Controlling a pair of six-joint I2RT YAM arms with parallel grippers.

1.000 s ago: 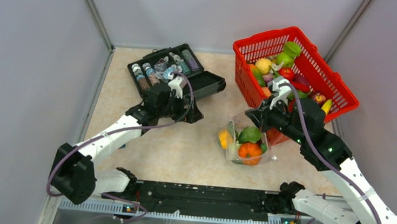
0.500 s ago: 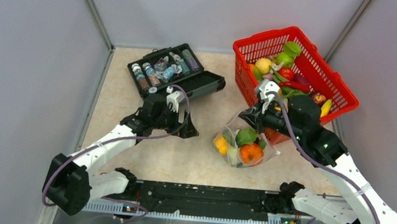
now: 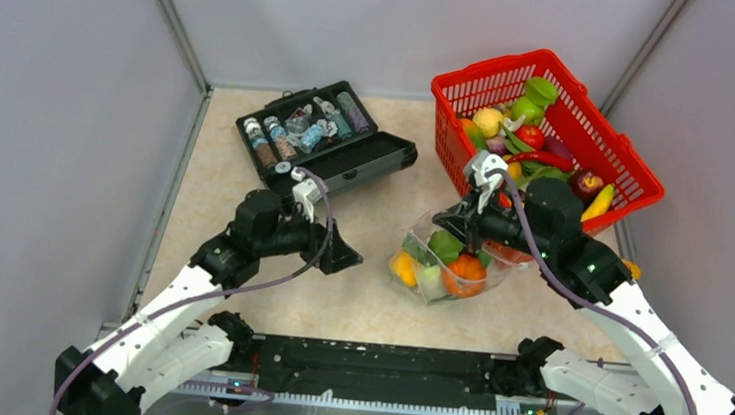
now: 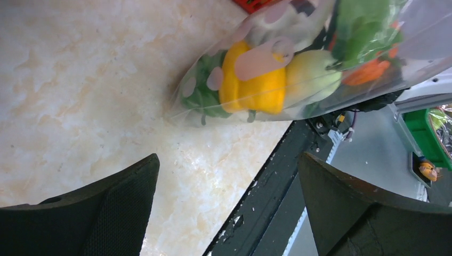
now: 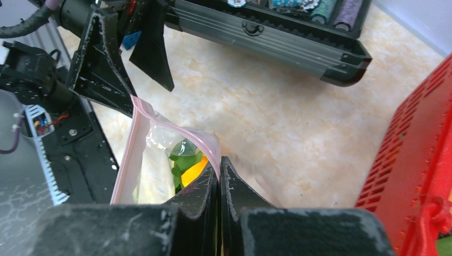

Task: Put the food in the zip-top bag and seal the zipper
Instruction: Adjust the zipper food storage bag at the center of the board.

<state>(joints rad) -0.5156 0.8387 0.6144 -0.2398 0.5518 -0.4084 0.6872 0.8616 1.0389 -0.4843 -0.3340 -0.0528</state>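
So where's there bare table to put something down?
Bare tabletop lies left of the black case, and along the near edge between the zip-top bag and the arms' base rail. The right side is crowded: red basket, right gripper and bag.

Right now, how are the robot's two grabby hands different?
The left gripper is open and empty; the right gripper is shut, pinching the zipper of the zip-top bag. The left gripper faces the bag's side without touching it; the right gripper holds its mouth edge. Both are black.
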